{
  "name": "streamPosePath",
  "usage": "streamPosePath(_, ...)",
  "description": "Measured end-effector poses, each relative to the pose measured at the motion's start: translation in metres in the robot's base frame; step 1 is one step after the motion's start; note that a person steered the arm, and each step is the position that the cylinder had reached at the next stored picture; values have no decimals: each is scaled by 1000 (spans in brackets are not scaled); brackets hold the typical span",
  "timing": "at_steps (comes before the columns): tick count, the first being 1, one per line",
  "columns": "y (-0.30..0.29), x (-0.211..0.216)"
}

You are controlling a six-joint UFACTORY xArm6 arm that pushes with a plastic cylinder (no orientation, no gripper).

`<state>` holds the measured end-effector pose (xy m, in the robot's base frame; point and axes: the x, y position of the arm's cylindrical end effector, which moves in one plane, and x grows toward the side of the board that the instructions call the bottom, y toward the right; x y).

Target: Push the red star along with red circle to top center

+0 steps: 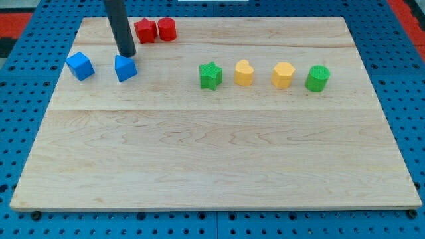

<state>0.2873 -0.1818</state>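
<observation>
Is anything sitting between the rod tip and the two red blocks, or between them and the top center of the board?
Nothing visible. My tip is lower left of the red star, just above a blue block. The red circle touches the star's right side, with bare board rightward.

8 blocks are counted on the wooden board [212, 166]. 2 red ones are seen, the red star [145, 30] and the red circle [167, 29]. 2 blue blocks [80, 66] [125, 68] are counted, 2 green, a green star [210, 75] and a green cylinder [317, 78], and 2 yellow [244, 73] [283, 75]. 1 rod is counted, ending in my tip [127, 54].
</observation>
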Motion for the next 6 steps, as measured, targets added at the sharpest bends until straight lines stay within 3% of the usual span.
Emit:
streamPosePath(1,-17,-40)
streamPosePath(2,18,-53)
streamPosePath(6,131,-50)
